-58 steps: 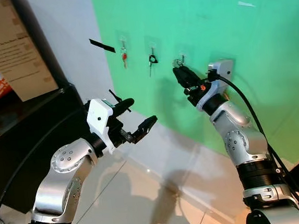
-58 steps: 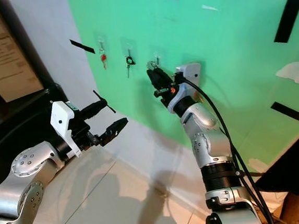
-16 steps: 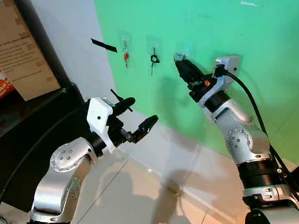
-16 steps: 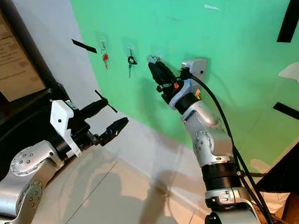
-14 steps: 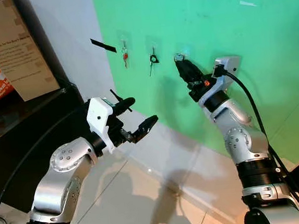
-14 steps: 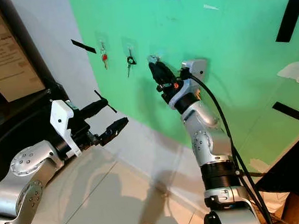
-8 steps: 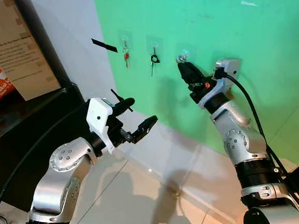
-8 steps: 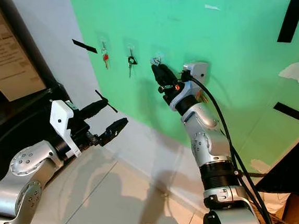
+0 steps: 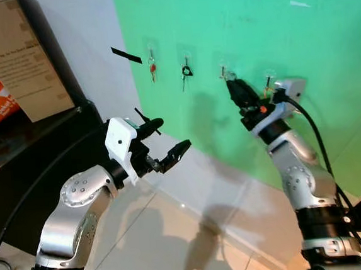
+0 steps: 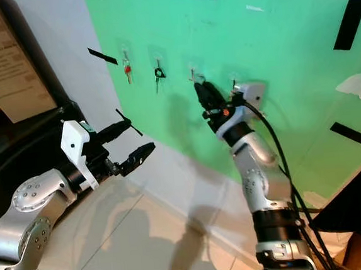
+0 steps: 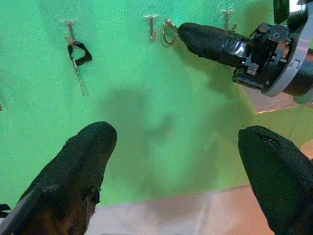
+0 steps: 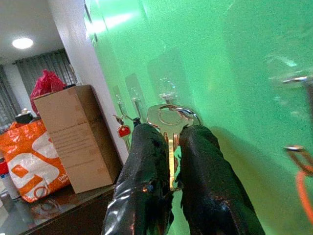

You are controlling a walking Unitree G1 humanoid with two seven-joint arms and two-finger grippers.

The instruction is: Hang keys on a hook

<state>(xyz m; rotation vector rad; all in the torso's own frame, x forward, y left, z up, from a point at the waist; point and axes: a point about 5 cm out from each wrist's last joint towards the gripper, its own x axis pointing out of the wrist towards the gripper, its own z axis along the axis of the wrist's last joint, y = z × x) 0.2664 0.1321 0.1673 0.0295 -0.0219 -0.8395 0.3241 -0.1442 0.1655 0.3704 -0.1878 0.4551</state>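
Right gripper [image 12: 168, 147] has shifted right, pinching key [image 12: 169, 128] beside hook [image 11: 151, 27] | left gripper [image 9: 162, 143] wide | risk: ring misses hook, key drops.

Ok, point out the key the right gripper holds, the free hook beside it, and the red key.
key [image 12: 169, 128], right wrist view, on its silver head above the fingertips.
free hook [image 11: 152, 27], left wrist view, on its metal shank.
red key [image 9: 152, 67], left eye view, on its red head.
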